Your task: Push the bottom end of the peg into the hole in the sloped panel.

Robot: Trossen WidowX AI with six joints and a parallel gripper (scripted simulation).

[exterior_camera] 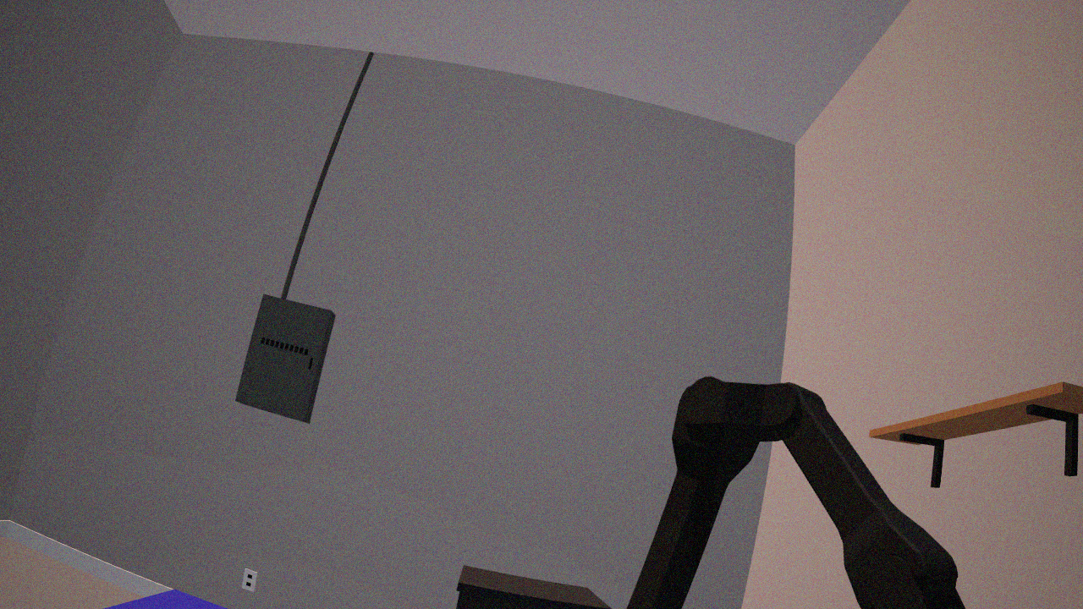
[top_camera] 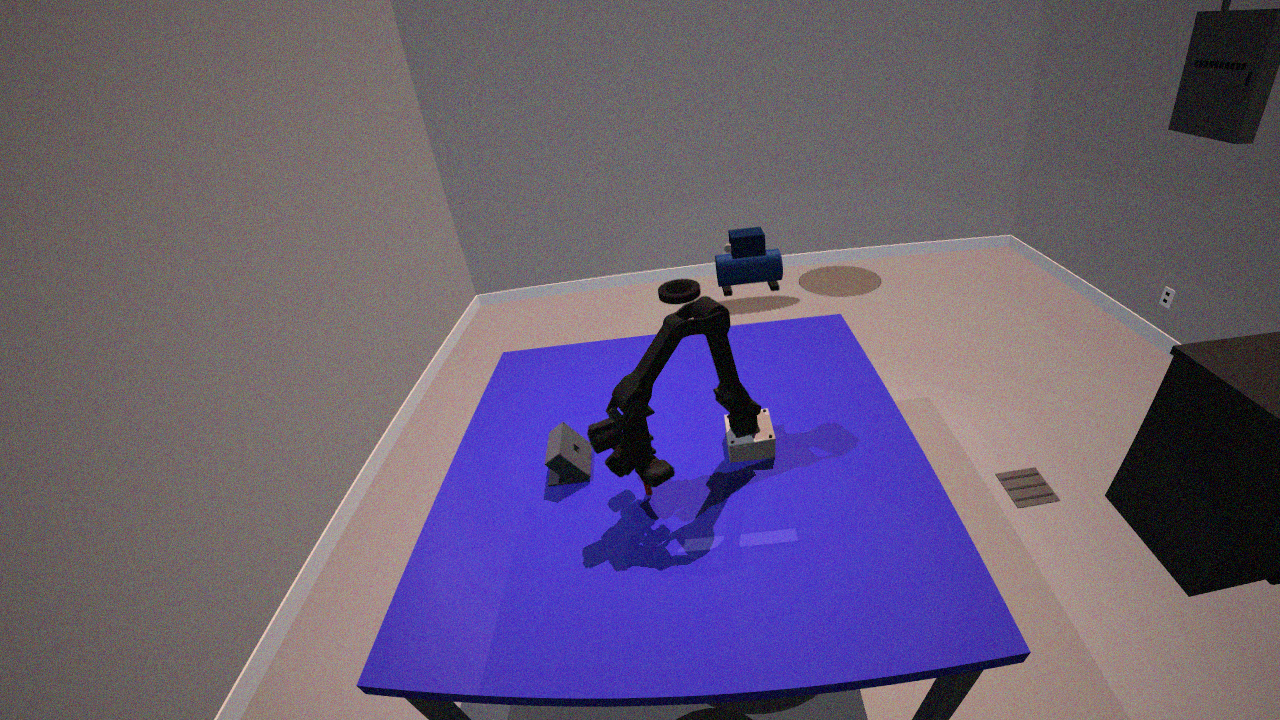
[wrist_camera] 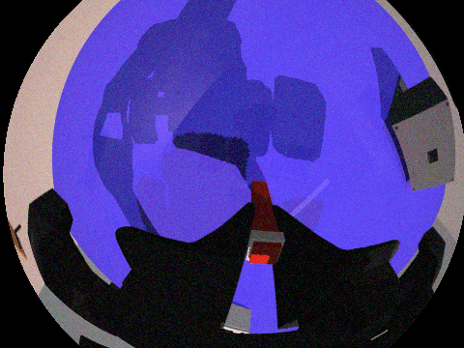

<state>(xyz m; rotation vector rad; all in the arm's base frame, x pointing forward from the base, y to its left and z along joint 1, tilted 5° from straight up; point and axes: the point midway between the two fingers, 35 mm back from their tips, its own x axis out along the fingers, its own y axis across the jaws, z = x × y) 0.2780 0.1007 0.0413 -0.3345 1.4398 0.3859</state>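
Pinching the red peg (top_camera: 648, 490) (wrist_camera: 262, 208) near-upright in the gripper (top_camera: 650, 480) (wrist_camera: 264, 213).
Needs carrying rightward in wrist view to the sloped panel (top_camera: 582, 459) (wrist_camera: 417, 145), long axis tilting to match.

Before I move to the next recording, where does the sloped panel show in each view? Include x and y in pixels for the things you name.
Top: left of the arm, on the blue table.
Exterior: not in it.
Wrist: right edge, square hole visible in the sloped panel (top_camera: 561, 450) (wrist_camera: 421, 161).
Shared landmark: the blue table (top_camera: 716, 617) (exterior_camera: 175, 600) (wrist_camera: 338, 29).
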